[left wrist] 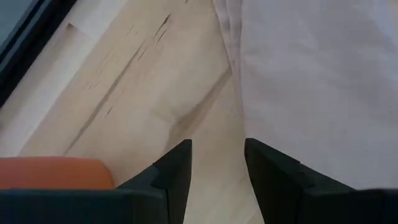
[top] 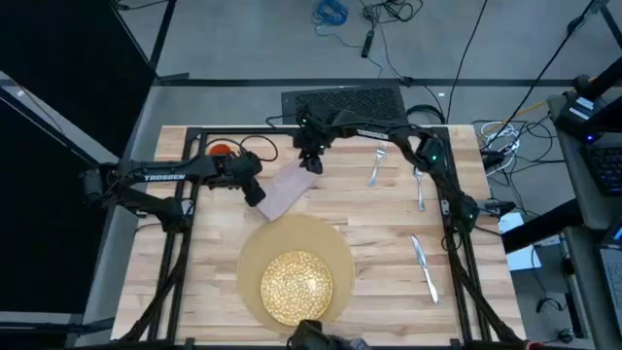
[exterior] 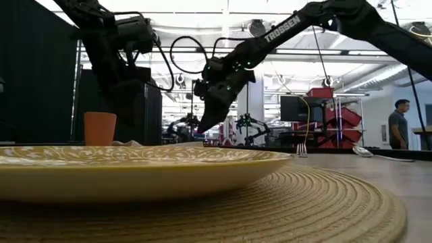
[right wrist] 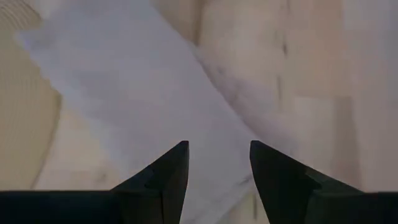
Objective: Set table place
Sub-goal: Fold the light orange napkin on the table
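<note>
The napkin [top: 287, 189] lay flat on the table [top: 389, 243], behind the mat [top: 335, 251] and its speckled plate [top: 296, 285], one corner reaching the mat's rim. Its long axis ran on a diagonal, from the near-left end by the mat up toward the far right. And there were both arms, one at each end! The right gripper [top: 312, 163] hung over the far end, fingers parted with the cloth showing between them in its wrist view. The left gripper [top: 254, 192] sat just beside the near-left edge, fingers likewise spread, over bare wood with the cloth's edge just beside one finger. The right looked better centred on the cloth. The orange cup [top: 223, 150] stood behind the left arm; fork [top: 377, 165], spoon [top: 419, 187] and knife [top: 424, 266] waited well apart on the right.
</note>
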You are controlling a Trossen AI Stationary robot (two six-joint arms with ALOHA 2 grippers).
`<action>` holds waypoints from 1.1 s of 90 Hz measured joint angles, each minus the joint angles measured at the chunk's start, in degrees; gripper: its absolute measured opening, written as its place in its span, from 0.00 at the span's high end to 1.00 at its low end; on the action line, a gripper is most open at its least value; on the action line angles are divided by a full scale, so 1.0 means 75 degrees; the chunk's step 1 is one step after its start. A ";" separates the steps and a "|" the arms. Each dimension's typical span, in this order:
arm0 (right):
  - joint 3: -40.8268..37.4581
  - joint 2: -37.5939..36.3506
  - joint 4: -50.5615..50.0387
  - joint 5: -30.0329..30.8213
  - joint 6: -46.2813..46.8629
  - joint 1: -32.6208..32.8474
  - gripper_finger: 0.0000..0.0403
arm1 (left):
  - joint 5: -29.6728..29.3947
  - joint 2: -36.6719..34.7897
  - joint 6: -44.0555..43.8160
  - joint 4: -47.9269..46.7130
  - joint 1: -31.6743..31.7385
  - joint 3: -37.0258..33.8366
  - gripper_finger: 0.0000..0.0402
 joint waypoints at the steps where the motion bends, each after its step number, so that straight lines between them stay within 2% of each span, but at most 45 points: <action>1: 0.0003 0.0000 0.0013 -0.0003 0.0000 -0.0001 0.61 | 0.0024 0.0000 -0.0001 0.0001 0.0001 0.0000 0.66; 11: 0.0009 -0.0003 0.0010 0.0119 -0.0024 -0.0027 0.61 | 0.0264 0.0000 -0.0015 0.0005 -0.0002 0.0000 0.66; 23: 0.0007 -0.0006 0.0050 0.1142 -0.0429 -0.0026 0.61 | 0.0291 0.0000 -0.0018 0.0005 -0.0008 0.0000 0.66; 29: 0.0007 -0.0009 0.0167 0.1371 -0.0633 0.0007 0.61 | 0.0291 0.0000 -0.0018 0.0009 -0.0008 0.0000 0.66; 73: 0.0007 -0.0024 0.0226 0.1579 -0.1057 0.0322 0.61 | 0.0294 0.0000 -0.0014 0.0347 -0.0010 0.0006 0.66; 90: 0.0005 0.0260 0.0298 0.1584 -0.1059 0.0351 0.61 | 0.0294 0.0000 -0.0012 0.0345 -0.0008 0.0006 0.66; 99: 0.0001 0.0364 0.0300 0.1936 -0.1080 0.0389 0.61 | 0.0294 0.0000 -0.0011 0.0350 -0.0008 0.0006 0.66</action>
